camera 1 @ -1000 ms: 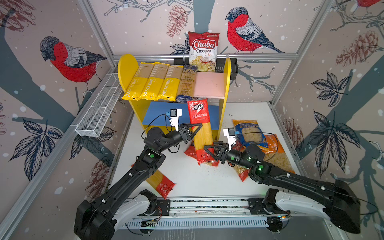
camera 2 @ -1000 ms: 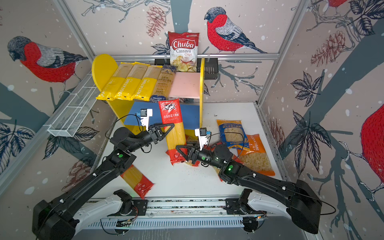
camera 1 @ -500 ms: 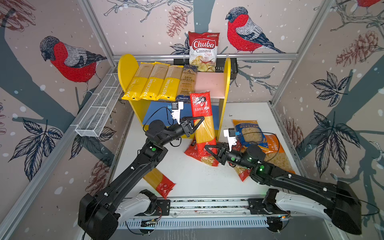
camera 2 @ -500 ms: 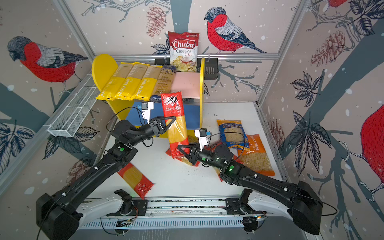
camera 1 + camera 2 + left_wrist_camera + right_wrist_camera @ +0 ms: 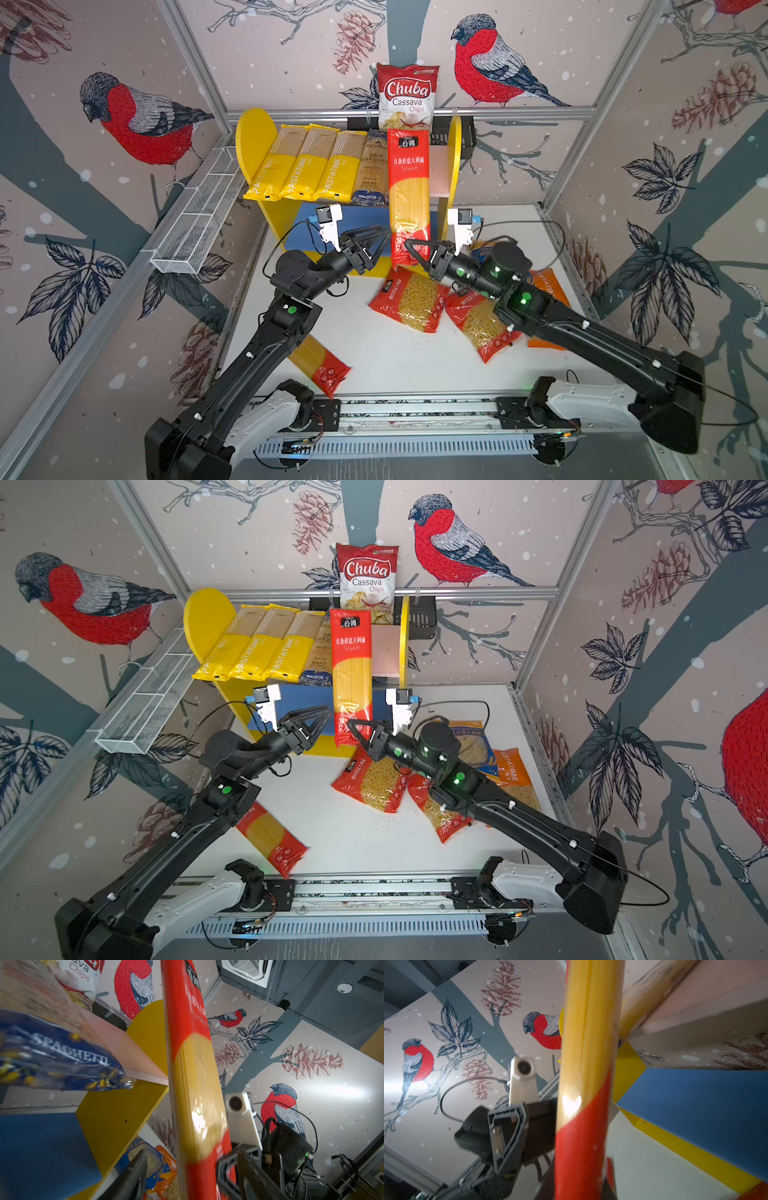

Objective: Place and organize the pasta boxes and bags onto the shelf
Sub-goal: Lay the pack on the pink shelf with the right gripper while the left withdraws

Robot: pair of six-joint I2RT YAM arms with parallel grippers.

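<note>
Red spaghetti pack (image 5: 408,195) upright, seemingly pinched by right tool (image 5: 412,249)

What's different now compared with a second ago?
The red spaghetti pack was lifted up and toward the shelf; its top now rises past the pink upper board. The right hand closed on its lower end, and the left hand, which held it before, opened. The yellow packs on the shelf and the bags on the table stayed put.
</note>
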